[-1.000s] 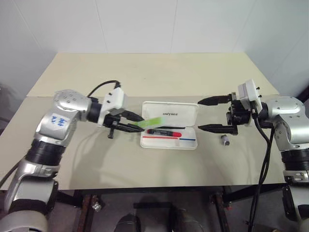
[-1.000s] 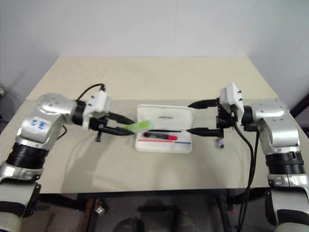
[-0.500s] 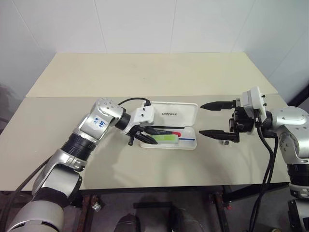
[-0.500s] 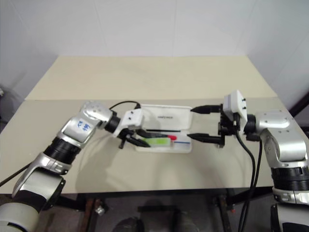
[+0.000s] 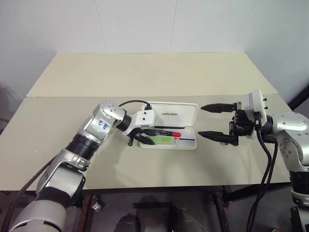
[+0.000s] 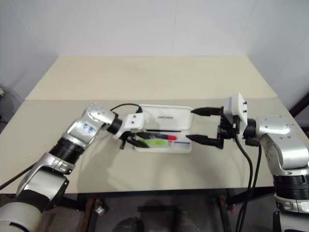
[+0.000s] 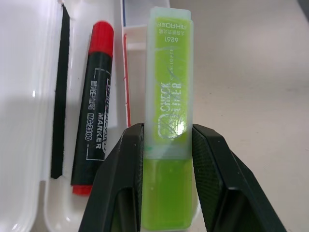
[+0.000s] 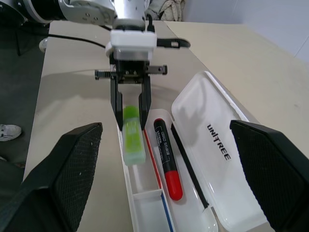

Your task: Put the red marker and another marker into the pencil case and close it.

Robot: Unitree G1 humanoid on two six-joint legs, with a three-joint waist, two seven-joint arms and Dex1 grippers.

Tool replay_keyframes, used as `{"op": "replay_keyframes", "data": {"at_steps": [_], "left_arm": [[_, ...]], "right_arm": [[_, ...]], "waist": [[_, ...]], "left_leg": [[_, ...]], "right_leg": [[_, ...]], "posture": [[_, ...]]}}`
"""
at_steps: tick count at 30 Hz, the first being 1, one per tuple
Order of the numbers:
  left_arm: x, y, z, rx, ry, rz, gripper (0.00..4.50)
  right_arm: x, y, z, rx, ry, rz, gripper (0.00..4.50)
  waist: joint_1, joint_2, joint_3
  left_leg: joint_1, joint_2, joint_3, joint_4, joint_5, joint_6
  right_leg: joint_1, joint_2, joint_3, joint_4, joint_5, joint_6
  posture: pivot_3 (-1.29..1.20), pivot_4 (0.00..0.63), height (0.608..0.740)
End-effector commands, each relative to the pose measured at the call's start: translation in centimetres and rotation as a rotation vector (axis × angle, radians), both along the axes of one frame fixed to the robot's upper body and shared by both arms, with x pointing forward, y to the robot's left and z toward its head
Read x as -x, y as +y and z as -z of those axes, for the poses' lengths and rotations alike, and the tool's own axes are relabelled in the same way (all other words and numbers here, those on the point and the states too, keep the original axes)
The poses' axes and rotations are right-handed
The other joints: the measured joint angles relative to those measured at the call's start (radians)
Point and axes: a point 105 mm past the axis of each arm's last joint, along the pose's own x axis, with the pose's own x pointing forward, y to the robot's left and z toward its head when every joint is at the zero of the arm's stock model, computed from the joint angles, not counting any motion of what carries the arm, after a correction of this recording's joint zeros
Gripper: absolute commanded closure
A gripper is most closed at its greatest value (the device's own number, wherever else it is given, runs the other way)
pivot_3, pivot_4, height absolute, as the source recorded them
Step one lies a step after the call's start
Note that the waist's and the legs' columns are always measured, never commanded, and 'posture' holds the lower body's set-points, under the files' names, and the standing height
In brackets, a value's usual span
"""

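step: placing green highlighter (image 7: pixel 166 121) | left gripper (image 5: pixel 145 137) fingers clamped on it, low over the open pencil case (image 5: pixel 169 114) at frame centre | red marker (image 5: pixel 166 133) lies inside | right gripper (image 5: pixel 207 121) fingers wide apart, empty, right of case | risk: highlighter appears just inside the near rim; released farther out, it may tip onto the surface (image 5: pixel 145 77)

A beige table (image 5: pixel 145 77) bears the open white pencil case (image 5: pixel 181 115).

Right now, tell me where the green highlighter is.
The green highlighter is clamped in the left gripper, low in the open pencil case beside the red marker.
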Motion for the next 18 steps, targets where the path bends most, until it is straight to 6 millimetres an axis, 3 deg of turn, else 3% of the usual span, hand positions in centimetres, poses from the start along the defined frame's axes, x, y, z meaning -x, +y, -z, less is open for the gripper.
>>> {"op": "replay_keyframes", "data": {"at_steps": [1,8,18], "left_arm": [[-0.5,-0.1,-0.9,-0.005,-0.043,0.005,3.44],[-0.9,-0.4,-0.6,-0.006,-0.029,-0.012,3.44],[-0.5,-1.9,-2.1,0.061,-0.01,0.015,0.03]], "right_arm": [[0.6,0.0,-1.3,-0.019,-0.056,-0.003,0.0],[0.7,0.2,-1.4,-0.027,-0.056,-0.003,0.0],[0.4,0.4,-1.3,-0.039,-0.051,-0.004,0.0]], "waist": [[0.0,0.0,0.0],[0.001,0.0,0.0],[0.004,0.0,0.0]], "left_leg": [[0.0,0.0,0.0,0.0,0.0,0.0],[0.0,0.0,0.0,0.0,0.0,0.0],[0.0,0.0,0.0,0.0,0.0,0.0]], "right_leg": [[0.0,0.0,0.0,0.0,0.0,0.0],[0.0,0.0,0.0,0.0,0.0,0.0],[0.0,0.0,0.0,0.0,0.0,0.0]], "posture": [[0.0,0.15,0.74],[0.0,0.15,0.74],[0.0,0.15,0.74]]}}
